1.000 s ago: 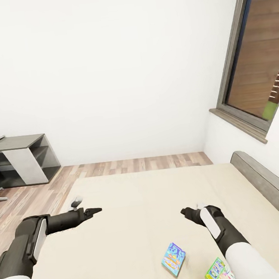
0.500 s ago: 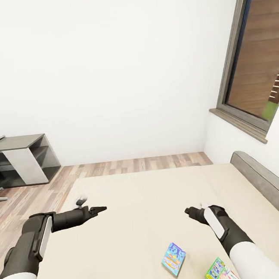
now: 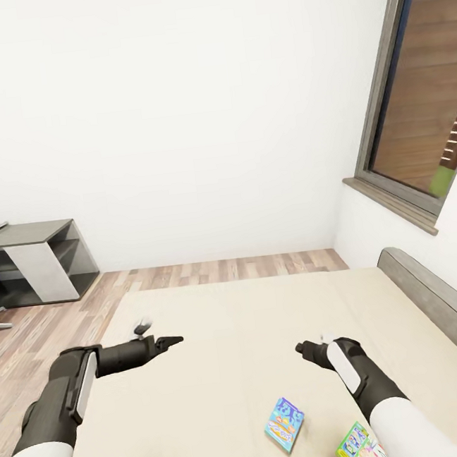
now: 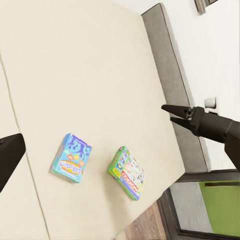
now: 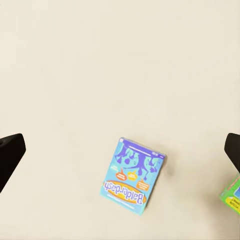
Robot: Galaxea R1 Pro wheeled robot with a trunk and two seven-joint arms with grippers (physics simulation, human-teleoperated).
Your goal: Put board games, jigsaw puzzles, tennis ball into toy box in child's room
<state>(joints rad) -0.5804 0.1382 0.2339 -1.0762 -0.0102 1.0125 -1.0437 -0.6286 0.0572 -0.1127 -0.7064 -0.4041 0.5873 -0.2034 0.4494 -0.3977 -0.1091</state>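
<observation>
Blue game (image 3: 284, 424) lies flat on the bed (image 3: 217, 315), near its front edge; green game (image 3: 356, 446) lies just beside it, apart. Both grippers hover above open mattress: left gripper (image 3: 172, 341) fingers spread, right gripper (image 3: 304, 350) spread, empty.

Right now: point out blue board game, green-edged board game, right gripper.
blue board game (image 5: 133, 177): right wrist view, centre of its printed lid.
green-edged board game (image 4: 127, 173): left wrist view, middle of its top face.
right gripper (image 3: 301, 349): head view, tip of the dark fingers over the bed.
</observation>
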